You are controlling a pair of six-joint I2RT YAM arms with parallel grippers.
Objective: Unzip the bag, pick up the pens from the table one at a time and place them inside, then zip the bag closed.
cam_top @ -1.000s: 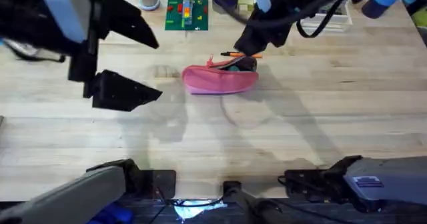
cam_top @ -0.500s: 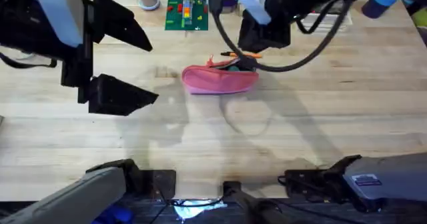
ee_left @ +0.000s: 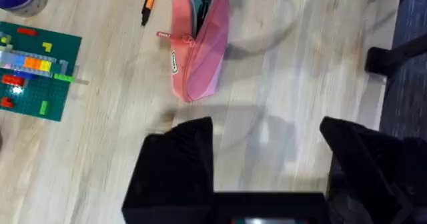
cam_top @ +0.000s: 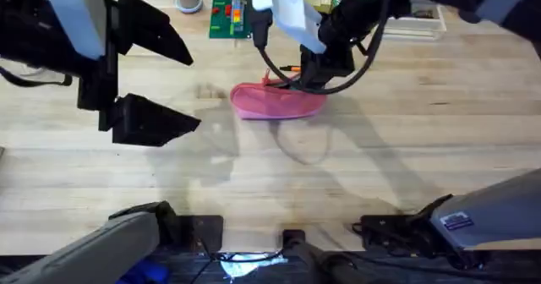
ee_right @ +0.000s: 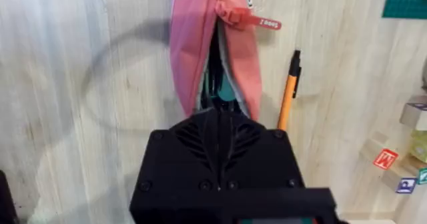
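**Right arm at the open pouch, one pen beside it**

The table (cam_top: pixel 439 140) carries the pink bag (cam_top: pixel 277 102) toward its far middle, lying on its side with the zipper open. The right gripper (ee_right: pixel 218 114) sits pressed together at the mouth of the bag, seemingly reaching in empty, though I cannot tell what is between its tips. The left gripper (ee_left: pixel 267 151) hangs spread wide, well off to the side. An orange pen (ee_right: pixel 288 94) lies just beside the bag. Judging by this, unloading is underway; next comes opening the gripper down in the bag.
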